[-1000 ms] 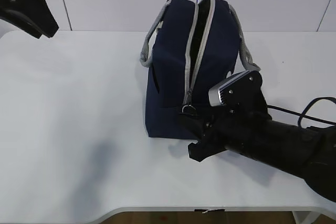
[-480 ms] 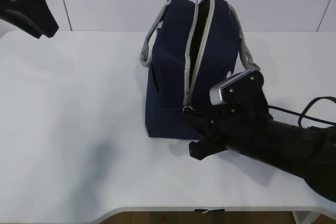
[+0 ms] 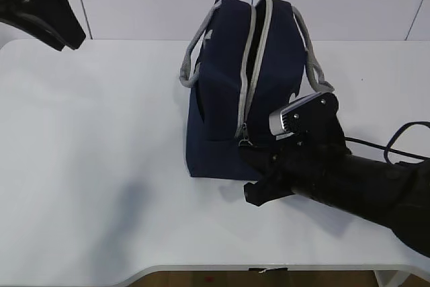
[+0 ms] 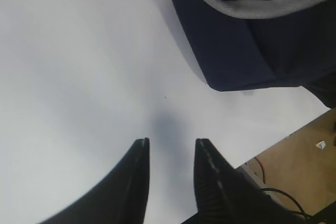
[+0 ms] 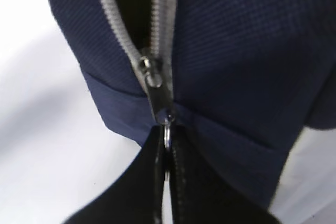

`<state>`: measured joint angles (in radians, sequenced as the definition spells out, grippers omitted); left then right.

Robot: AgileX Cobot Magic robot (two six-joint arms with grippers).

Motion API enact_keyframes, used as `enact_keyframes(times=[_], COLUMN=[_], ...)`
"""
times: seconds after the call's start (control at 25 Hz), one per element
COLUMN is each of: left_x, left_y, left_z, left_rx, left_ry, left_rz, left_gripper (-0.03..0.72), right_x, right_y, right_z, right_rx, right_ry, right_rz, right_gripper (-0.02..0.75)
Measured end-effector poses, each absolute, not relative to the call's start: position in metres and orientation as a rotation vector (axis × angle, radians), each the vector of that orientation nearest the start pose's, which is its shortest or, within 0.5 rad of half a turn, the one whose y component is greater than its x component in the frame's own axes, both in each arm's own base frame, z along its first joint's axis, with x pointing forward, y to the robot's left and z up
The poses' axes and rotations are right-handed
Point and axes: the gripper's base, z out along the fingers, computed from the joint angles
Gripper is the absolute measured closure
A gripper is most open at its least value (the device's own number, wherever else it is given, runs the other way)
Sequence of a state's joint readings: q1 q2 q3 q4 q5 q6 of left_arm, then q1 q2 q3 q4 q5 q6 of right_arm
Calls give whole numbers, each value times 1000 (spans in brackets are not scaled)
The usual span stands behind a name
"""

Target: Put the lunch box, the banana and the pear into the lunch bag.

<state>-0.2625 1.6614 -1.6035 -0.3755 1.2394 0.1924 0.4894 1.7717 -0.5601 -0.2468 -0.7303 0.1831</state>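
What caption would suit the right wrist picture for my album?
Right hand pinched shut on the metal ring pull of the navy lunch bag's partly open grey zipper.

navy woven-cloth lunch bag (image 5: 236, 51) w/ fine matt weave, grey zipper tape (image 5: 118, 35) w/ shiny metal slider & ring pull (image 5: 166, 132), grey woven webbing handles (image 3: 190, 65), smooth matt white table (image 3: 94, 152), black matt gripper fingers (image 4: 210, 182)

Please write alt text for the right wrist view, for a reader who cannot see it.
The right gripper is shut on the metal ring pull of the grey zipper on the navy-blue lunch bag. Above the slider the zipper is parted, showing a dark interior. The white table lies beneath.
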Motion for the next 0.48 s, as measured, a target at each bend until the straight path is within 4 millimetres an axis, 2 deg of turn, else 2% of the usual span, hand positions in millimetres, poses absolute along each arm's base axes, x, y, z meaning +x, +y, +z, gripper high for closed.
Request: enact_keyframes(times=[0.24, 0.48], left_x=[318, 317], left_y=[-134, -137], left_z=[342, 341], left_rx=[607, 625], left_ry=[2721, 2720], left_rz=[-544, -535], left_gripper=[463, 463], right_x=[258, 250], right_y=[155, 154], right_z=[158, 183], right_rx=[-576, -580], right_ry=[1904, 1861], right_rz=[499, 541], right_gripper=[731, 731])
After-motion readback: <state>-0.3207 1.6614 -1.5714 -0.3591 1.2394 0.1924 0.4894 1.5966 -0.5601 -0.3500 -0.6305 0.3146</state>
